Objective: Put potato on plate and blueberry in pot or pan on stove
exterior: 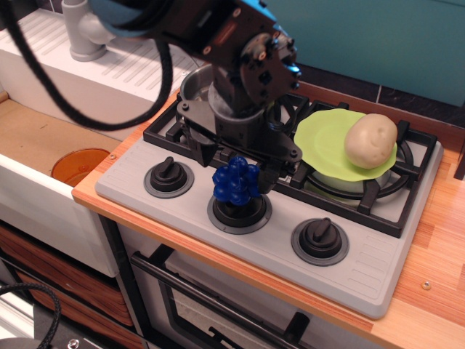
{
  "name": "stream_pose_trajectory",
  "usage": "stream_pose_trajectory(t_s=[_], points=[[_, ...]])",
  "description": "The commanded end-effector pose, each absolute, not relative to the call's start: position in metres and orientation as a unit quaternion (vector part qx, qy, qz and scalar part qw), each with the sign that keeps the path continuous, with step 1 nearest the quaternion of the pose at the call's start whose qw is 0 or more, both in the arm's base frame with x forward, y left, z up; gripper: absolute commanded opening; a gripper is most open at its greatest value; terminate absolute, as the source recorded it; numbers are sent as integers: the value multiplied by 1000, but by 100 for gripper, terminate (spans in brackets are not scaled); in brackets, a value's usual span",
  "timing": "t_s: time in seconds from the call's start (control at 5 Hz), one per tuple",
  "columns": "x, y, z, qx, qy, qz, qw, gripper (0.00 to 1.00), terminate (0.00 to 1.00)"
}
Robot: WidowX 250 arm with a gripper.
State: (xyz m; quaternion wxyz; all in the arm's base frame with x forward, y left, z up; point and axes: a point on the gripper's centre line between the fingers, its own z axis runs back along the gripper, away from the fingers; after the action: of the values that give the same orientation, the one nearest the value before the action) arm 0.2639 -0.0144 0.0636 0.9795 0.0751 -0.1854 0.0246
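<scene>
The deep-blue blueberry (236, 185) sits on top of the middle knob of the grey stove (363, 265). My gripper (238, 163) is open just above and behind it, with one fingertip (205, 153) to its left and one to its right. The beige potato (370, 140) lies on the right part of the lime-green plate (323, 142), which rests on the right burner. The steel pot (190, 85) stands on the left burner, mostly hidden behind my arm.
A left knob (168, 177) and a right knob (320, 241) flank the blueberry. An orange disc (78, 165) lies in the sink at the left. A grey tap (86, 33) stands on the white drainboard. The wooden counter (443, 247) runs along the right.
</scene>
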Motion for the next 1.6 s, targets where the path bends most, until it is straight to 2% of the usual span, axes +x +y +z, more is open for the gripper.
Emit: stream_pose_trajectory(t_s=[0.0, 0.6, 0.8, 1.0, 1.2, 1.4], points=[[278, -24, 62, 74, -191, 34, 978, 0, 0], [283, -31, 94, 80, -159, 41, 983, 0, 0], [291, -29, 125, 87, -136, 37, 986, 0, 0], [311, -7, 150, 88, -125, 6, 988, 0, 0], [338, 20, 160, 88, -125, -17, 988, 0, 0], [356, 39, 151, 77, -133, -32, 988, 0, 0]])
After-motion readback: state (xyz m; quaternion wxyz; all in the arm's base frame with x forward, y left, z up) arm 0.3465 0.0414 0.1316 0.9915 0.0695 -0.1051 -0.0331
